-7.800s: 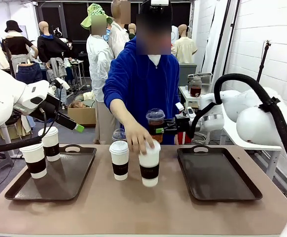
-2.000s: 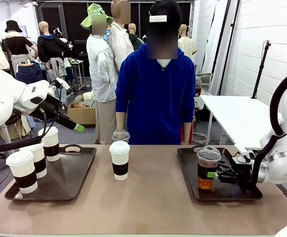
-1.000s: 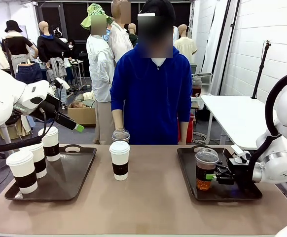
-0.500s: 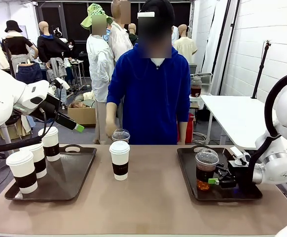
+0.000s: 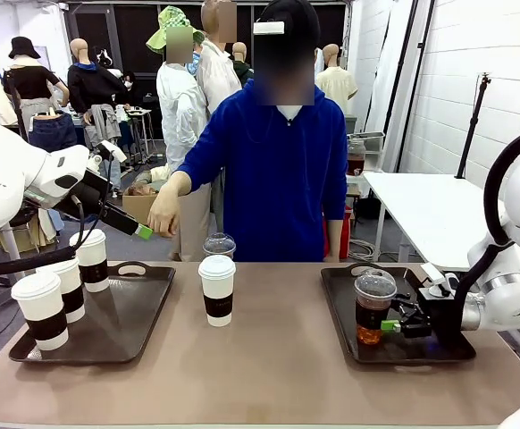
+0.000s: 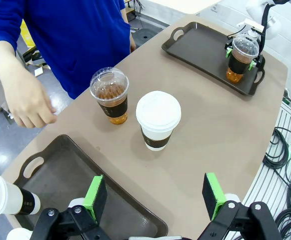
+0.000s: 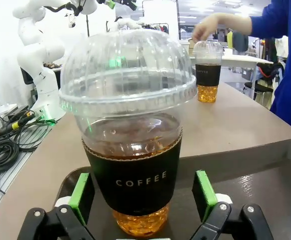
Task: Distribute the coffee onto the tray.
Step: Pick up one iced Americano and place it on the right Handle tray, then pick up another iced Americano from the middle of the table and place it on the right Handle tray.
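Two dark trays sit on the table. The left tray, under the left gripper, holds three paper cups, and the right tray holds a dome-lidded cup standing between the parted, unclamped fingers of the right gripper. The left gripper hangs wide open and empty, and ahead of it on the table stand another paper cup and a second dome cup.

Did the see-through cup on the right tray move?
Yes. The clear cup went right and down, from the air left of the right tray onto it, where the right gripper stands open around it.
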`<state>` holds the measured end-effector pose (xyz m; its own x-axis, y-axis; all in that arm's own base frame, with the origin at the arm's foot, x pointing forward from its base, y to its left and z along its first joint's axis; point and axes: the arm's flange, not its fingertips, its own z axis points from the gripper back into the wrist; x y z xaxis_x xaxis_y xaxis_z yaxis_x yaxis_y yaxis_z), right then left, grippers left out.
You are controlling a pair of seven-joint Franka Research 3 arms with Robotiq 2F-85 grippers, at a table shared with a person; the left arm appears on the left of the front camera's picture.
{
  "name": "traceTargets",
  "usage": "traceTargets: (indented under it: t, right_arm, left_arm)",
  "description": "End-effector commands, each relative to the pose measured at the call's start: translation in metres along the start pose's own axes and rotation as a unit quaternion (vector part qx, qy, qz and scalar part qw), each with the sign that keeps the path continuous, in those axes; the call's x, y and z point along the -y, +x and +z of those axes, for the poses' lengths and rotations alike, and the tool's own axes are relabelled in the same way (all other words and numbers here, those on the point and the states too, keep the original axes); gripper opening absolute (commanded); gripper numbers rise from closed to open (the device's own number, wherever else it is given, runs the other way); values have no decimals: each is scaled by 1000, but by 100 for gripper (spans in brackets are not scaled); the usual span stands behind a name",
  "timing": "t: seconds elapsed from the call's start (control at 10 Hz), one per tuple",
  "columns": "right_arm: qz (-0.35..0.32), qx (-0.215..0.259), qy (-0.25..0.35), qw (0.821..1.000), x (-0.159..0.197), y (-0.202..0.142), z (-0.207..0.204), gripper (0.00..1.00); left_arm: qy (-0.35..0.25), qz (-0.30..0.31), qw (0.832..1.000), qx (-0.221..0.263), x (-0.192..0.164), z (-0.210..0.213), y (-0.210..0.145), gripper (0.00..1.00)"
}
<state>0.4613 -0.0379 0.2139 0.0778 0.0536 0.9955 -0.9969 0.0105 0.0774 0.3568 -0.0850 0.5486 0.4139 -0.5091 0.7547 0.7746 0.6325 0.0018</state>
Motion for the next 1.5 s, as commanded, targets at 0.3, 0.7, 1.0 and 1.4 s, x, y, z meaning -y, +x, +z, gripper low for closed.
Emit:
traceTargets:
  t: [0.3, 0.7, 1.0, 1.4]
  right_arm:
    - [-5, -29, -37, 999, -11, 11, 44, 100]
    - [1, -30, -54, 998, -10, 18, 64, 100]
    - [10, -19, -55, 998, -8, 15, 64, 100]
    - [10, -19, -55, 998, -8, 15, 64, 100]
  left_arm:
    - [-6, 3, 1000, 4, -1, 0, -2, 100]
    - [-6, 3, 1000, 4, -1, 0, -2, 100]
    - [-6, 3, 1000, 4, -1, 0, -2, 100]
    - [-6, 3, 1000, 4, -1, 0, -2, 100]
